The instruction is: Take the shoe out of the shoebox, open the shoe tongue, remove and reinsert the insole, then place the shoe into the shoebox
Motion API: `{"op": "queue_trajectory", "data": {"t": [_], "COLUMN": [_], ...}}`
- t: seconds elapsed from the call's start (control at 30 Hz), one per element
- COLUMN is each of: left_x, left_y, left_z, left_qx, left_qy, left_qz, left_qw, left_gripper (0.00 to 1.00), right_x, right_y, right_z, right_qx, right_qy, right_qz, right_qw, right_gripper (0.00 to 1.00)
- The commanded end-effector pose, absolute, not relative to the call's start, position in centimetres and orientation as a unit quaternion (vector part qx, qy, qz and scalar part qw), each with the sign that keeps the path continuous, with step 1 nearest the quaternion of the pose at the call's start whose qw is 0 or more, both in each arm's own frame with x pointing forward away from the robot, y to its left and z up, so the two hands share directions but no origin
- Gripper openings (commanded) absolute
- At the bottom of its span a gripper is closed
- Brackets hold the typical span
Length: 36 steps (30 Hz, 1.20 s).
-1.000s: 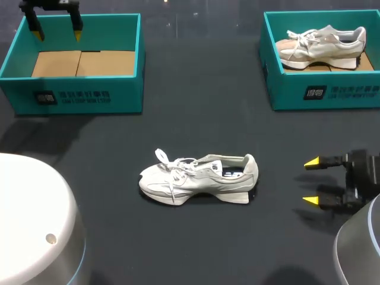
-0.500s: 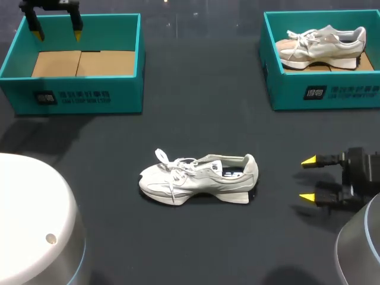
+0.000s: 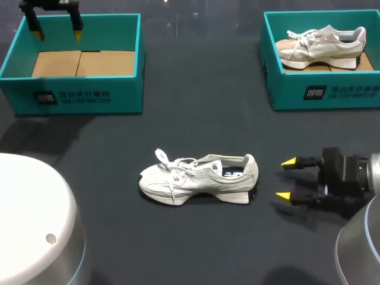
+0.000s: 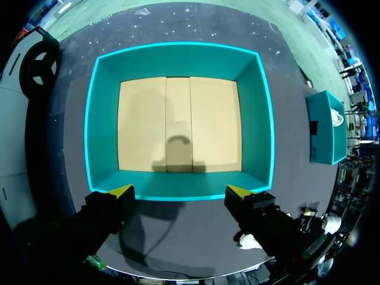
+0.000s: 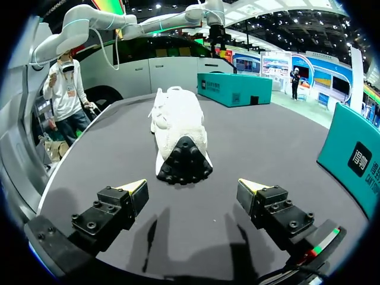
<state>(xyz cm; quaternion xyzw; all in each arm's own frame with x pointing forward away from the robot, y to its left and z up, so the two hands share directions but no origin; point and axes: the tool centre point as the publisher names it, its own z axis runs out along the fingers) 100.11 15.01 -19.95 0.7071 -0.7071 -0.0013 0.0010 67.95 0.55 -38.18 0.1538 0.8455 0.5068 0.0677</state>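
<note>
A pale grey shoe (image 3: 199, 178) lies on its sole in the middle of the black table, toe to the left, heel to the right. In the right wrist view the shoe (image 5: 178, 130) shows heel-first, straight ahead of my right gripper (image 5: 192, 189), which is open and empty a short way behind the heel. In the head view that right gripper (image 3: 286, 179) sits low, just right of the heel. My left gripper (image 3: 57, 32) hangs open over the far edge of the empty teal shoebox (image 3: 77, 101) at the back left. The left wrist view looks down into this shoebox (image 4: 178, 124) past the open left gripper (image 4: 179, 191).
A second teal shoebox (image 3: 323, 92) at the back right holds another pale shoe (image 3: 320, 46). It shows as a teal wall (image 5: 356, 154) beside my right gripper. The white robot base (image 3: 32, 225) fills the front left corner.
My right gripper has slid left along the table toward the shoe's heel, staying open. The left arm and the shoe have not moved.
</note>
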Motion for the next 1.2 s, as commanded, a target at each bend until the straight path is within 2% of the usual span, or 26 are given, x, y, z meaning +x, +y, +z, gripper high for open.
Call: {"op": "queue_trajectory", "data": {"t": [0.03, 1.2], "left_x": [100.1, 100.1], "left_y": [15.0, 15.0], "left_z": [-20.0, -20.0], "left_qx": [0.707, 0.707], "left_qy": [-0.707, -0.707], "left_qz": [-0.001, -0.001], "left_qw": [0.001, 0.001], "left_gripper": [1.00, 1.00], "right_x": [68.9, 69.9], "right_y": [1.7, 8.1], "right_z": [-39.0, -40.3], "right_qx": [0.156, 0.148], "right_qy": [0.845, 0.827], "right_qz": [0.507, 0.541], "right_qw": [0.066, 0.041], "right_gripper": [1.00, 1.00]}}
